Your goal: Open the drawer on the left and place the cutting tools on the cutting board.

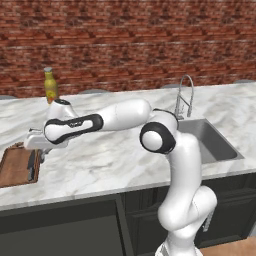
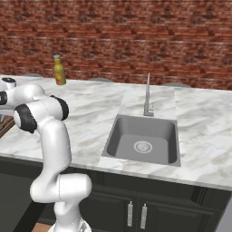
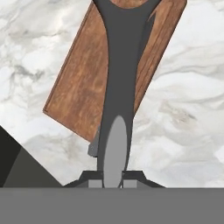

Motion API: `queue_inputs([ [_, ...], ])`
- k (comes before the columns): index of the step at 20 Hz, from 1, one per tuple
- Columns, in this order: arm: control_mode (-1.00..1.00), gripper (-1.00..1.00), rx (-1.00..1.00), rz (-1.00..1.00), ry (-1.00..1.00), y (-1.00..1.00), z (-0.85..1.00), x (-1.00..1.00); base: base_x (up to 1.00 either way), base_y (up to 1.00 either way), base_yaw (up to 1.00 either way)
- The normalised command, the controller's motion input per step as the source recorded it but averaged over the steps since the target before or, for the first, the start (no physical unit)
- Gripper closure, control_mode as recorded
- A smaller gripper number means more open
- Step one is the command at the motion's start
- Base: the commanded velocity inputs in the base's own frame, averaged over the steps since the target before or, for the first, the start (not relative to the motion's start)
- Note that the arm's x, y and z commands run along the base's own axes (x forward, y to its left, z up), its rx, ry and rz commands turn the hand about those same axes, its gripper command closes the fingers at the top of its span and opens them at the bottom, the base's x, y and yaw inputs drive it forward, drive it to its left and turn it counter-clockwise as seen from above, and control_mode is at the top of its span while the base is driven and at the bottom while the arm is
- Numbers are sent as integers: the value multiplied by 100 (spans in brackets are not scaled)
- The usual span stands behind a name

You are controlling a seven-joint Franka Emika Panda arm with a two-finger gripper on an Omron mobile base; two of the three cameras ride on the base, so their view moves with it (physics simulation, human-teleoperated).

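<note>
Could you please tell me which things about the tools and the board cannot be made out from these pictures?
- Cutting board: its left part is cut off by the picture's edge in the left base view.
- Grey tool in the gripper: its head runs off the top of the hand view.
- Dark utensil on the board: too small to identify.
- Drawer: its inside is hidden by the counter.

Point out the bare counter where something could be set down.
Free: the marble between the cutting board and the sink, and the stretch right of the sauce bottle along the brick wall. Crowded: the board, where the end effector holds a grey wide-headed tool.
</note>
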Motion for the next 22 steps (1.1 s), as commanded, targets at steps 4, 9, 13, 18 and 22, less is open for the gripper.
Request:
queue_inputs([
  [4, -100, 100, 0, 0, 4, 17, -23, 0, 0, 0, 0],
  [9, -100, 100, 0, 0, 5, 18, -31, 11, 0, 0, 0],
  [13, -100, 100, 0, 0, 3, 20, -25, 15, 0, 0, 0],
  [18, -100, 100, 0, 0, 0, 26, -11, 8, 0, 0, 0],
  [22, -100, 100, 0, 0, 1, 31, -9, 15, 0, 0, 0],
])
